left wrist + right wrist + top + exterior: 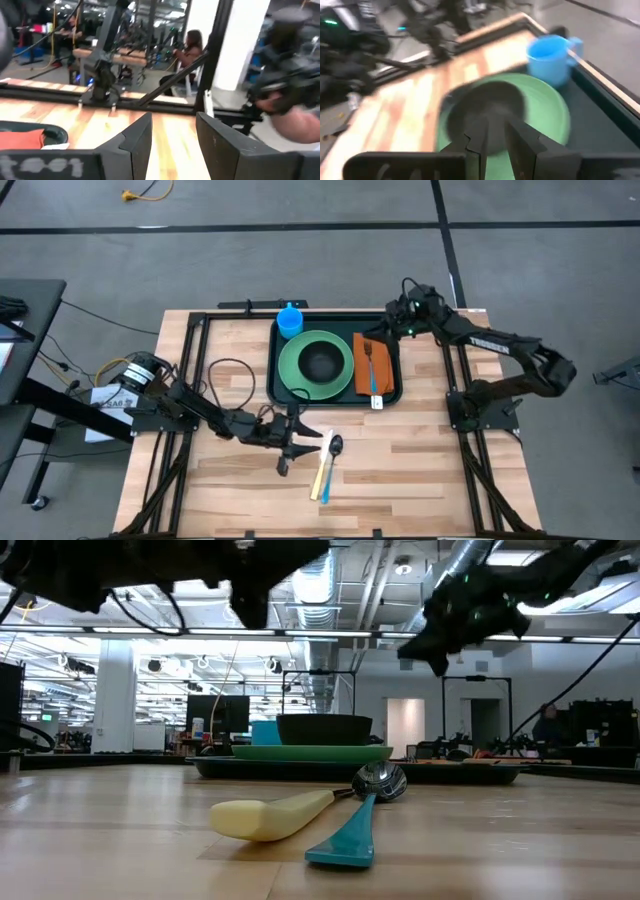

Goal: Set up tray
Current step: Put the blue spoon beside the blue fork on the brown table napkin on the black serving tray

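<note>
A large dark green rectangular plastic tray [390, 348] sits at the far middle of the wooden counter [420, 460], its long axis running left to right, holding a round light-green plate [300, 375] with a black bowl [320, 361], a blue cup [289, 321] and an orange napkin [385, 375] bearing a fork [371, 365]. The left gripper [293, 444] hovers with fingers [137, 140] parted and empty beside a yellow-handled utensil [322, 470] and a teal-handled spoon [330, 452] lying side by side on the counter, while the right gripper [400, 315] hangs over the tray's far right corner, fingers narrow and empty. Because the two handles lie close together, a grab could likely pinch both or flick one away.
</note>
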Robot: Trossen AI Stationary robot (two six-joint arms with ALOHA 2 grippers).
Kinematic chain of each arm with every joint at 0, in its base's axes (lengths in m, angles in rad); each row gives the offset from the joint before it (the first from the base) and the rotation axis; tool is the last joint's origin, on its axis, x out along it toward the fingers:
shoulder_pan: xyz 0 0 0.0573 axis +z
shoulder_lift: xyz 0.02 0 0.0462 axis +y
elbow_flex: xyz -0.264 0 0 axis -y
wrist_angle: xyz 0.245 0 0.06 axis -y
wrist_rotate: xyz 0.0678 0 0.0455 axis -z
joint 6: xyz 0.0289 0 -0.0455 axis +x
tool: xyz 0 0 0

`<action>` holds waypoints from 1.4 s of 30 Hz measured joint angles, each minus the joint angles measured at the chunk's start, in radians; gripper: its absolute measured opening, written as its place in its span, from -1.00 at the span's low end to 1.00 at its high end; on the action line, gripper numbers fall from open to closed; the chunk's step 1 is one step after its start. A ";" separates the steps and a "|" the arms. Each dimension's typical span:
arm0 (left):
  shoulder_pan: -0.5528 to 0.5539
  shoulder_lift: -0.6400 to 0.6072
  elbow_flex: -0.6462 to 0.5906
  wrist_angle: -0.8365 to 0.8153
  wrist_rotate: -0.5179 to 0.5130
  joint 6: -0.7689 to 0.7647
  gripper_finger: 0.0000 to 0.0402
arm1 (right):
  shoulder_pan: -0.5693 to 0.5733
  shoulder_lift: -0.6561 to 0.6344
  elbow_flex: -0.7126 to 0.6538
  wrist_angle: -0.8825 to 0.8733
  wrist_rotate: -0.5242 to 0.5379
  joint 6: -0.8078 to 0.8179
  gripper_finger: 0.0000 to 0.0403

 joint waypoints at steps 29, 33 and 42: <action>-0.025 0.132 0.227 -0.420 -0.230 -0.177 -0.29 | 0.835 -0.332 -0.489 0.301 0.638 0.253 -0.72; -0.064 0.132 0.227 -0.418 -0.292 -0.143 -0.29 | 0.937 -0.270 -0.489 0.350 0.741 0.261 -0.72; -0.135 0.060 0.152 -0.349 -0.368 -0.028 -0.29 | 1.010 -0.123 -0.424 0.392 0.753 0.259 -0.72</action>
